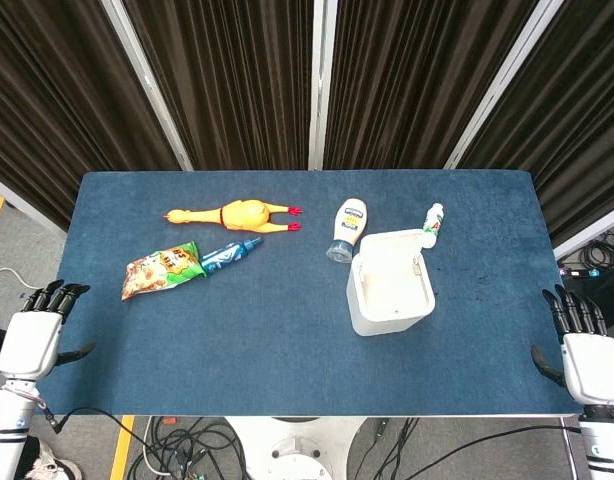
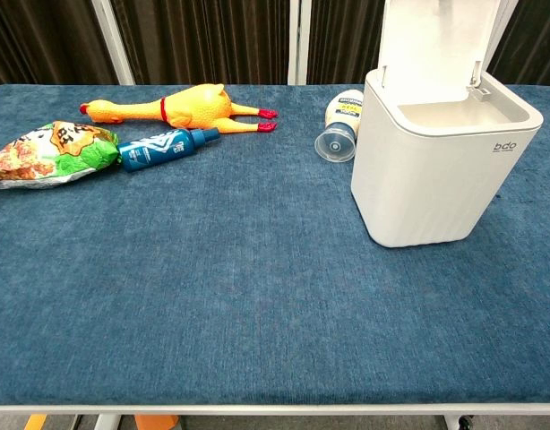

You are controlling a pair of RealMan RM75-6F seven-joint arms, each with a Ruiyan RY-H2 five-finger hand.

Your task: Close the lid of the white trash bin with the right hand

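Note:
The white trash bin (image 1: 387, 300) (image 2: 441, 170) stands on the right half of the blue table (image 1: 267, 330). Its lid (image 2: 436, 40) (image 1: 395, 258) is raised upright at the back, leaving the bin's mouth uncovered. My right hand (image 1: 585, 350) hangs off the table's right edge, well to the right of the bin, fingers apart and holding nothing. My left hand (image 1: 39, 328) rests off the table's left edge, also open and holding nothing. Neither hand appears in the chest view.
A mayonnaise bottle (image 1: 347, 228) (image 2: 340, 125) lies just behind the bin on its left. A small white bottle (image 1: 433, 220) lies behind the bin. A rubber chicken (image 1: 232, 215) (image 2: 181, 107), blue bottle (image 1: 225, 255) (image 2: 163, 147) and snack bag (image 1: 159, 272) (image 2: 47, 152) sit at the left.

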